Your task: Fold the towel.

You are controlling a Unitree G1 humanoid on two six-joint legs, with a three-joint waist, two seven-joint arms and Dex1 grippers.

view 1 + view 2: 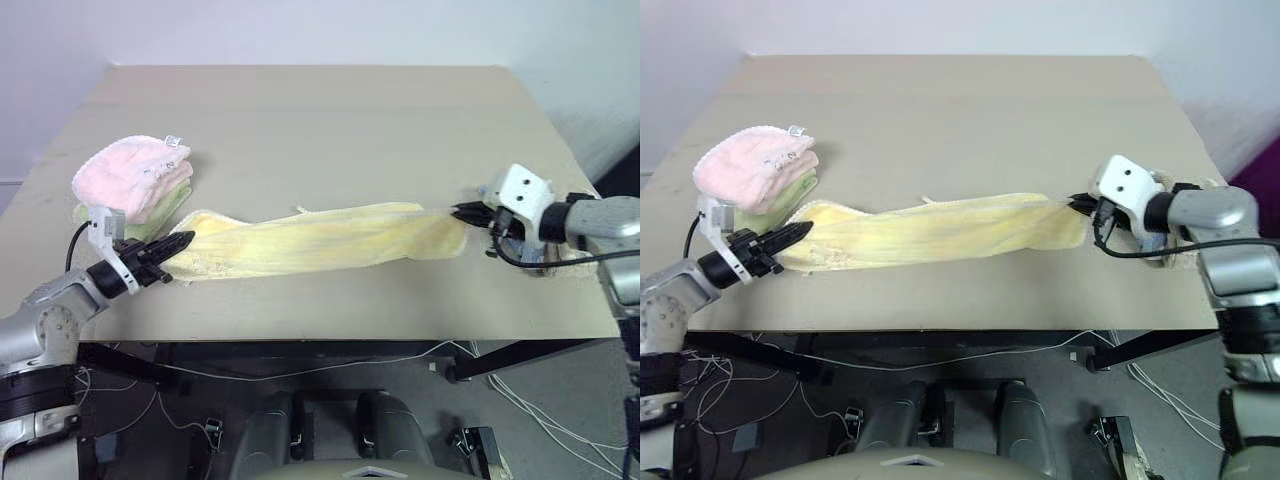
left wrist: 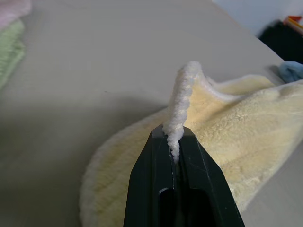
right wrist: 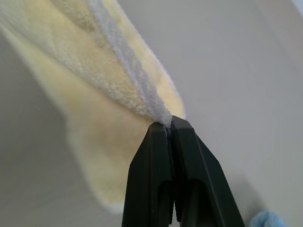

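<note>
The pale yellow towel [image 1: 320, 238] lies stretched in a long band across the front of the table [image 1: 330, 130], doubled lengthwise. My left gripper [image 1: 186, 241] is shut on its left end, pinching the white stitched border [image 2: 182, 101] between both fingers. My right gripper [image 1: 462, 211] is shut on the right end, with the border [image 3: 137, 80] running out of its closed fingers. Both ends are lifted slightly while the middle rests on the tabletop.
A stack of folded towels, pink [image 1: 130, 175] on top of pale green [image 1: 165, 212], sits at the table's left, just behind my left gripper. A blue cloth [image 3: 267, 220] lies near the right edge. Cables hang below the table's front edge [image 1: 330, 335].
</note>
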